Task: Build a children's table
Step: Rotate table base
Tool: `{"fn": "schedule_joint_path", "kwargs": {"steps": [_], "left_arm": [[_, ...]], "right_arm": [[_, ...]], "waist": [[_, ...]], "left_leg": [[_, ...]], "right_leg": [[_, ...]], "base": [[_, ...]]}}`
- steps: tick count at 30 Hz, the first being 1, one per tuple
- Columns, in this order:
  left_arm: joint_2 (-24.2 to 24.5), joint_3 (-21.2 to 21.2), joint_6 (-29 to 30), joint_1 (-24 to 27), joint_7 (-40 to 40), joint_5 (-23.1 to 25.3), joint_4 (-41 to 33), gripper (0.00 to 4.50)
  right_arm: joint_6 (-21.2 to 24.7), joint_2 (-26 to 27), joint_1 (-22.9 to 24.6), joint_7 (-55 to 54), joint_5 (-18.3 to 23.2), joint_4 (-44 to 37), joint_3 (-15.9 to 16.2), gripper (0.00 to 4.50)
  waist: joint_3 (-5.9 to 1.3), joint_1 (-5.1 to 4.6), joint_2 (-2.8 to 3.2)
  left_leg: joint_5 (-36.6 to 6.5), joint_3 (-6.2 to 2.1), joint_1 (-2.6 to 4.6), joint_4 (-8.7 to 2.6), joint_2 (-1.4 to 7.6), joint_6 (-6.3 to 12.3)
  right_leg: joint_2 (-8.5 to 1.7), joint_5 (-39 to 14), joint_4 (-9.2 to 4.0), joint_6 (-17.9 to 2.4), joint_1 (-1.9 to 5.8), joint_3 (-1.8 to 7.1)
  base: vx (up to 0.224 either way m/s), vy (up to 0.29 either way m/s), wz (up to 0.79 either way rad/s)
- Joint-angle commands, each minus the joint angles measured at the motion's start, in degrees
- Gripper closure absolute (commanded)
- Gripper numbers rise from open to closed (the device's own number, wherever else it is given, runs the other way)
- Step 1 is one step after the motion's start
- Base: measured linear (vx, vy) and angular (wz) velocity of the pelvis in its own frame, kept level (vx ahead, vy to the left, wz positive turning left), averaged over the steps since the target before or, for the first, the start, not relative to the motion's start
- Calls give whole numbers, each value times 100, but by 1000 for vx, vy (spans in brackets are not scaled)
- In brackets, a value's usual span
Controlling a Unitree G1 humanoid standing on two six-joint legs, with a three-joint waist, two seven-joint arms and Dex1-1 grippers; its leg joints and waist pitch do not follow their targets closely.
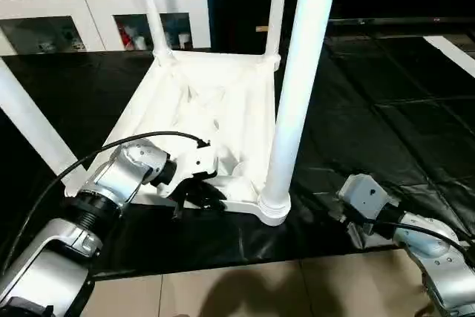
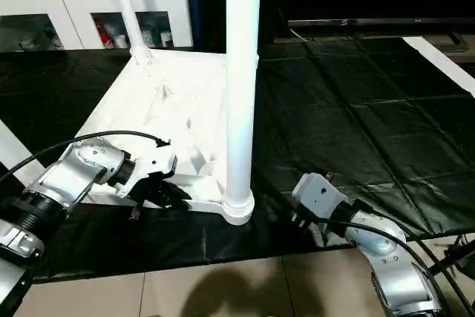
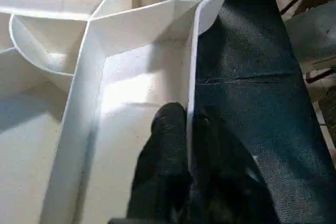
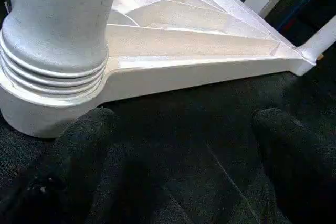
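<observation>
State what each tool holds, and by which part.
Left tool pinches the upturned tabletop by its thin near edge wall, beside the corner leg. Right tool stands open on the black mat, holding nothing.

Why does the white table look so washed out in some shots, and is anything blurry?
Left eye view: the tabletop glares, its ribs barely showing. Left wrist view: the left gripper's fingers, pinching the rim, are dark and soft. Right wrist view: the near leg is sharp, the open right gripper's fingers blurred.

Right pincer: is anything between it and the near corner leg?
Nothing visible. The open right pincer faces the near leg in its corner socket, with bare black mat between them.
</observation>
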Motion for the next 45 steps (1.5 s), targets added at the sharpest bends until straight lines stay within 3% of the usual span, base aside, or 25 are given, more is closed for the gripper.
{"fn": "schedule_joint_path", "kwargs": {"steps": [1,2,6,10,13,15,17,20,21,22,25,26,27,28,29,33,37,38,40,45], "left_arm": [[18,7,-61,-81,29,94,42,444],[-26,95,24,-82,170,68,108,444],[-135,303,305,-74,408,-47,183,444],[-127,369,443,144,603,-52,105,444],[-173,617,775,337,1039,-156,-85,444],[-173,617,775,337,1039,-156,-85,444],[-250,922,1092,437,1425,-308,-239,444],[-255,1155,1309,572,1687,-399,-468,444],[-226,1191,1357,614,1721,-402,-541,444],[-213,1204,1385,634,1740,-401,-580,444],[-159,1254,1506,716,1800,-406,-764,444],[-128,1253,1490,751,1777,-409,-825,444],[-118,1244,1469,762,1750,-413,-841,444],[-60,1195,1342,829,1595,-441,-939,444],[111,979,940,992,1111,-455,-1174,444],[270,689,737,1095,474,-486,-1377,444],[246,529,573,1007,136,-480,-1314,444],[246,529,573,1007,136,-480,-1314,444],[227,354,197,873,-140,-357,-1117,444],[137,312,-116,757,-223,-301,-926,444]], "right_arm": [[56,-67,12,3,-9,-111,-71,0],[59,-65,-4,6,-10,-107,-63,0],[69,-53,-34,9,6,-98,-57,0],[86,5,-83,3,84,-60,-82,0],[244,157,-164,-25,370,-91,-206,0],[244,157,-164,-25,370,-91,-206,0],[424,262,-271,-42,613,-128,-318,0],[566,335,-385,3,790,-91,-361,0],[633,368,-436,21,860,-81,-371,0],[665,382,-460,27,890,-78,-376,0],[801,434,-569,73,995,-58,-397,0],[859,462,-608,98,1044,-42,-404,0],[876,467,-615,109,1064,-40,-404,0],[974,497,-658,172,1179,-26,-403,0],[1296,594,-735,415,1609,-22,-433,0],[1787,565,-777,1048,2146,-63,-362,0],[2188,370,-823,1718,2455,-104,-209,0],[2188,370,-823,1718,2455,-104,-209,0],[2690,154,-956,2323,2705,-168,-6,0],[2678,56,-1101,2531,2538,-102,138,0]], "waist": [[-358,15,4],[-361,13,-19],[-347,21,-11],[-330,-10,-23],[-327,-47,-28],[-328,-58,-17],[-329,-87,-45],[-352,-102,-34],[-355,-121,-129],[-363,-98,-71],[-366,-93,-46],[-365,-84,-41],[-363,-69,-118],[-362,-46,-139],[-359,-32,-121],[-352,21,-123],[-338,216,-134],[-333,210,-278],[-332,291,-181],[-329,338,-269]], "left_leg": [[-1127,-13,21,-334,82,361],[-1096,-12,14,-330,81,370],[-1169,-3,23,-324,72,376],[-1285,-12,-2,-341,61,346],[-1356,-11,12,-342,58,350],[-1311,-18,-7,-346,63,346],[-1310,-18,-12,-347,61,353],[-1143,-16,-26,-327,60,399],[-1067,0,-45,-315,49,428],[-974,-7,-31,-312,48,456],[-917,-1,-16,-310,70,474],[-906,2,-14,-310,68,476],[-874,3,-22,-314,68,492],[-873,3,-14,-317,75,500],[-898,-5,0,-328,89,511],[-991,10,48,-349,134,477],[-1084,38,93,-358,153,371],[-1065,49,74,-365,145,389],[-1056,32,80,-368,145,359],[-1191,39,91,-381,146,203]], "right_leg": [[-373,-850,-439,-1244,350,248],[-373,-813,-432,-1245,360,248],[-375,-1035,-459,-1228,347,238],[-373,-1431,-501,-1083,349,222],[-366,-1729,-533,-1001,323,218],[-373,-1690,-526,-1000,330,215],[-360,-1646,-517,-1015,331,212],[-364,-1425,-490,-1068,336,213],[-349,-1313,-480,-1068,347,214],[-360,-1256,-468,-1071,336,217],[-353,-1080,-445,-1135,318,222],[-352,-1057,-451,-1139,313,223],[-358,-1031,-424,-1141,323,225],[-378,-1099,-424,-1116,316,226],[-387,-1166,-434,-1099,301,228],[-375,-998,-420,-1168,257,249],[-407,-1122,-417,-1164,222,272],[-399,-1147,-423,-1139,251,264],[-427,-1318,-421,-1039,240,267],[-449,-1525,-436,-941,227,265]], "base": [[0,0,0],[0,0,0],[0,0,0],[0,0,0],[0,0,0],[0,0,0],[0,0,0],[0,0,0],[0,0,0],[0,0,0],[0,0,0],[0,0,0],[0,0,0],[0,0,0],[0,0,0],[0,0,0],[0,0,0],[0,0,0],[0,0,0],[0,0,0]]}}
